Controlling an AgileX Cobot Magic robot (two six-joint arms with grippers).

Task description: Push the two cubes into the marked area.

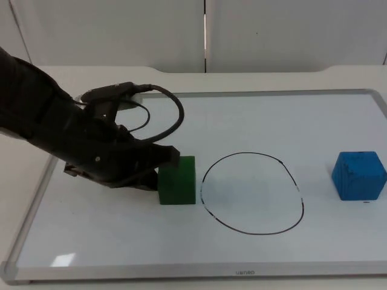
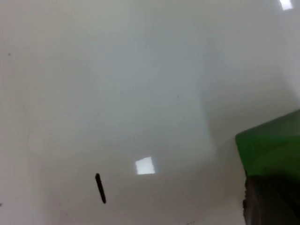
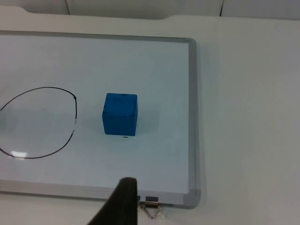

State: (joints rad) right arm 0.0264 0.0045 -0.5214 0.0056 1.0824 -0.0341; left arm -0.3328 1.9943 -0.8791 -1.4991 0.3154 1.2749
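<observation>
A green cube (image 1: 177,180) stands on the whiteboard (image 1: 272,115), just left of the hand-drawn black oval (image 1: 253,192) that marks the area. My left gripper (image 1: 162,166) presses against the cube's left side, low over the board. In the left wrist view the green cube (image 2: 272,147) sits right in front of the left gripper (image 2: 269,201). A blue cube (image 1: 358,175) rests well right of the oval, near the board's right edge. In the right wrist view the right gripper (image 3: 124,201) waits above the table, short of the blue cube (image 3: 120,114) and the oval (image 3: 37,122).
The whiteboard has a raised grey frame (image 1: 181,275) all around. A binder clip (image 3: 151,206) lies at the frame's corner near the right gripper. A short black pen mark (image 2: 100,188) is on the board. The grey partition wall (image 1: 205,30) closes the back.
</observation>
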